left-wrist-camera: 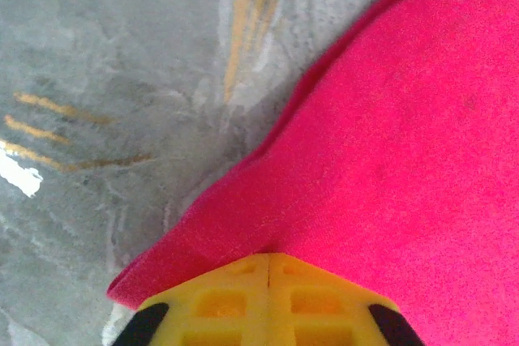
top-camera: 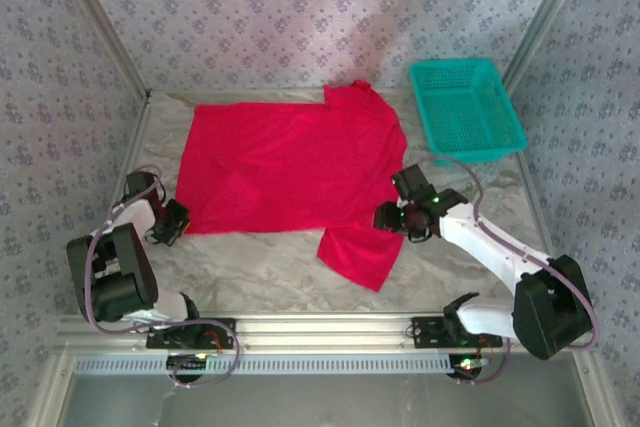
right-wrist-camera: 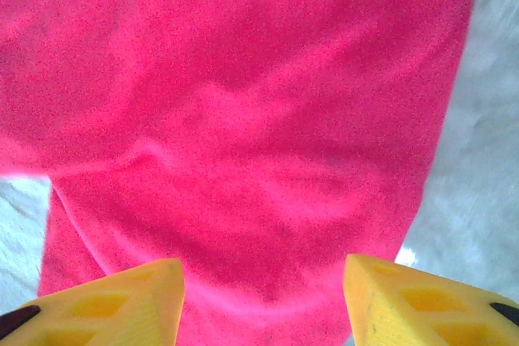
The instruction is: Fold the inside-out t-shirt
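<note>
Your left gripper (left-wrist-camera: pixel 268 261) has its jaws pressed together on the near left edge of the t-shirt (top-camera: pixel 290 162), which lies spread across the tabletop (top-camera: pixel 260 267). Your right gripper (right-wrist-camera: pixel 261 265) has its jaws spread over the near right sleeve. At the far right sits a teal basket (top-camera: pixel 465 112).

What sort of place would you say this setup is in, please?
Probably a robot test booth rather than a home: patterned cloth walls enclose a marble-look table, an aluminium rail edges its near side, and a t-shirt and teal basket lie on it.
</note>
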Action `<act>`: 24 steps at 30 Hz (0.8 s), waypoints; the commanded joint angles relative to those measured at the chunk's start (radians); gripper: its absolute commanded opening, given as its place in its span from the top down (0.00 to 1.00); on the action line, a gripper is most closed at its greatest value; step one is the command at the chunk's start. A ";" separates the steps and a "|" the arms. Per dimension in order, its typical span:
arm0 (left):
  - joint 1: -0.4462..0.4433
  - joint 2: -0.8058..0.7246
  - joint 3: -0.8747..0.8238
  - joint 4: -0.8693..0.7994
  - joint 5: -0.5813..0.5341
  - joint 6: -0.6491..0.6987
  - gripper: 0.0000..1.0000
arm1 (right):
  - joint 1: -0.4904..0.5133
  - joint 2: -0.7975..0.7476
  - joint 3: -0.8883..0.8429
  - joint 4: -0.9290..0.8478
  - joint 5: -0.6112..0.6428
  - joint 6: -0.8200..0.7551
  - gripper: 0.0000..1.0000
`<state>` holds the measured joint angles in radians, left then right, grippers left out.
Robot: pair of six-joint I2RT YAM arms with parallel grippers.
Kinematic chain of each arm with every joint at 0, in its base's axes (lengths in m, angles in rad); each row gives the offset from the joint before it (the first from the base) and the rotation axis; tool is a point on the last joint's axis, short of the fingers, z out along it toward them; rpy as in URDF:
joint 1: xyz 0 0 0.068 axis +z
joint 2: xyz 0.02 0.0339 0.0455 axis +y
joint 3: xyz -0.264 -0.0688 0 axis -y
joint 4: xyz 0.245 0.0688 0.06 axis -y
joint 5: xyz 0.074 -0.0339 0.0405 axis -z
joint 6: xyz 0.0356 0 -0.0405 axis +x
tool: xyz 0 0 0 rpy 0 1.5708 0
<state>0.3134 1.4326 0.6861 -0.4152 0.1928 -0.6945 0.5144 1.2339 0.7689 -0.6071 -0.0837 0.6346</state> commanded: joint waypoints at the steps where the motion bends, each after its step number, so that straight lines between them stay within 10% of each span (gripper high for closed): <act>1: 0.001 -0.042 -0.006 0.000 -0.011 0.004 1.00 | 0.076 -0.040 -0.052 -0.060 -0.045 0.076 0.46; 11: 0.001 -0.124 0.059 -0.122 -0.045 0.032 1.00 | 0.285 -0.053 -0.107 -0.084 0.010 0.184 0.45; 16: 0.007 -0.167 0.049 -0.170 -0.058 0.028 0.46 | 0.291 -0.060 -0.107 -0.097 0.026 0.179 0.42; 24: 0.029 -0.089 0.011 -0.103 -0.042 0.006 0.48 | 0.272 -0.058 -0.078 -0.119 0.010 0.151 0.42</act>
<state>0.3355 1.3128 0.7116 -0.5243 0.1486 -0.6857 0.7940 1.1889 0.6701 -0.6788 -0.0895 0.7937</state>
